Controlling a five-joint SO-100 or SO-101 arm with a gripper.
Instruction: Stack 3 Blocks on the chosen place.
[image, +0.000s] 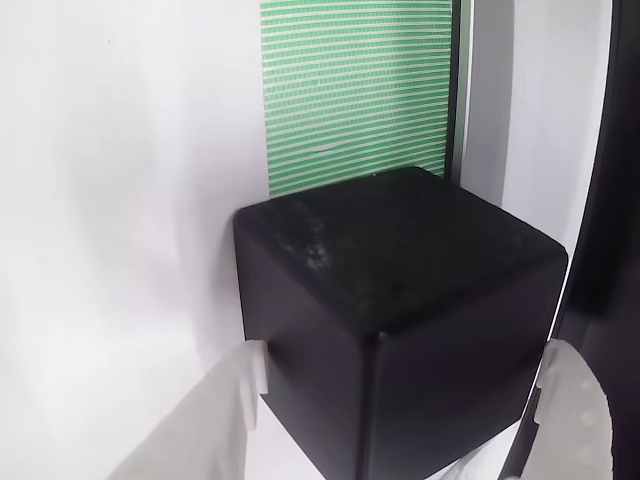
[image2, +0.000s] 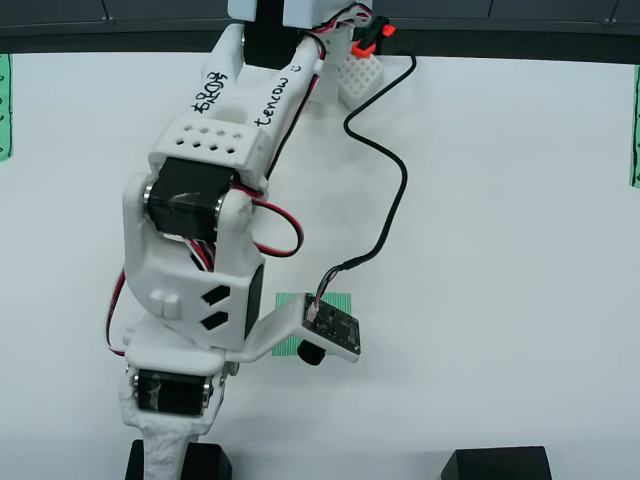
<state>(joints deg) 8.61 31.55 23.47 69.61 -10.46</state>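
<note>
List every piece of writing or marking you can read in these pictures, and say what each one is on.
"tencow": black handwriting along the white arm in the overhead view; a small smiley-like mark follows it.
A second handwritten word on the arm's left strut: too scrawled to read.
The small circuit board on the arm: any print is too small to read.
The black cube in the close view: no writing.

From overhead you see the white arm (image2: 210, 250) reaching down the bench (image2: 500, 200), partly covering the green-striped patch (image2: 290, 335); two black cubes (image2: 497, 464) sit at the bottom edge.
</note>
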